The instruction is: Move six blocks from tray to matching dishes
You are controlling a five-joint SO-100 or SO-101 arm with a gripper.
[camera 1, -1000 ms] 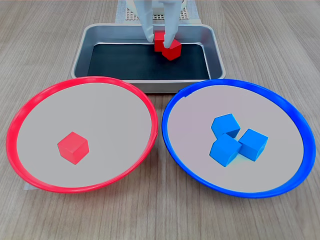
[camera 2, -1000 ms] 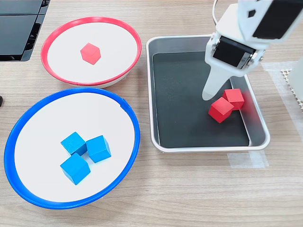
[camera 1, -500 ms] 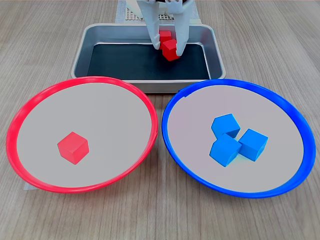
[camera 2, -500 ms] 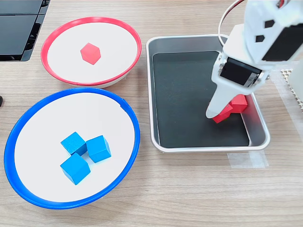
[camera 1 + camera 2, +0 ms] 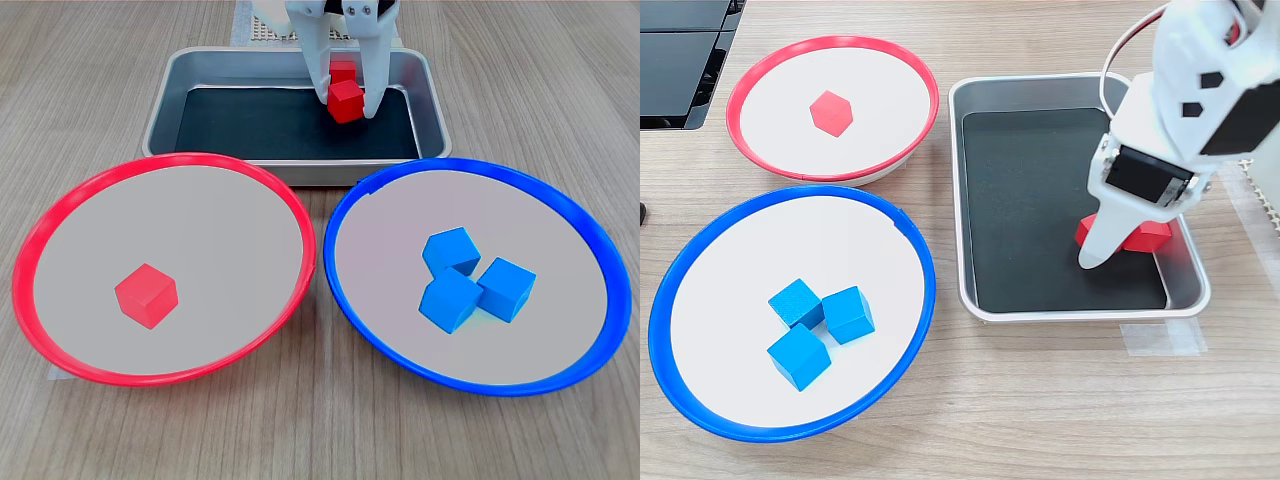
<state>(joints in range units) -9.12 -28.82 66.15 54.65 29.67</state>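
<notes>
In the first exterior view my gripper point(image 5: 347, 106) reaches down into the silver tray point(image 5: 160, 115), its two fingers pressed on either side of a red block point(image 5: 345, 98) that rests on the black floor. A second red block point(image 5: 344, 72) lies just behind it. In the second exterior view one white finger point(image 5: 1092, 250) and the arm cover most of both red blocks point(image 5: 1145, 238). The red-rimmed dish point(image 5: 170, 160) holds one red block point(image 5: 146, 295). Three blue blocks point(image 5: 465, 275) cluster in the blue-rimmed dish point(image 5: 470, 165).
Both dishes sit close in front of the tray in the first exterior view, nearly touching each other. A black object point(image 5: 680, 60) lies at the second exterior view's upper left. Clear tape point(image 5: 1160, 340) sticks to the wooden table beside the tray.
The gripper has dropped lower into the tray and its fingers have closed in on the nearer red block. Both red blocks shifted slightly.
</notes>
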